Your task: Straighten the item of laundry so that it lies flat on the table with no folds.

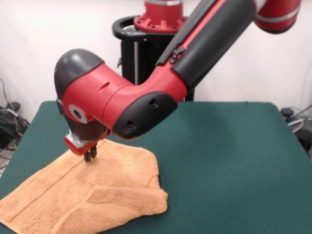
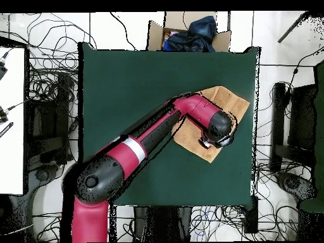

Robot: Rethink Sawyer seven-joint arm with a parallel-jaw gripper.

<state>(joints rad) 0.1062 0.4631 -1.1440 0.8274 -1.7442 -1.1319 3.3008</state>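
The item of laundry [image 1: 97, 195], a peach-tan towel, lies at the near left corner of the green table [image 1: 219, 146]. It is not flat: its right part is folded over into a thick double layer with a rounded edge. My gripper [image 1: 90, 157] points straight down onto the towel's far left part. Its two dark fingers are pressed close together at the cloth. In the overhead view the towel [image 2: 224, 101] sits near the table's [image 2: 139, 82] right edge, partly hidden under my wrist and gripper [image 2: 207, 143].
My red and black arm [image 2: 145, 142] crosses the table diagonally. A cardboard box [image 2: 190, 31] holding dark cloth stands just past the table's top edge in the overhead view. Cables cover the floor on all sides, and a white surface [image 2: 9, 120] stands at the left.
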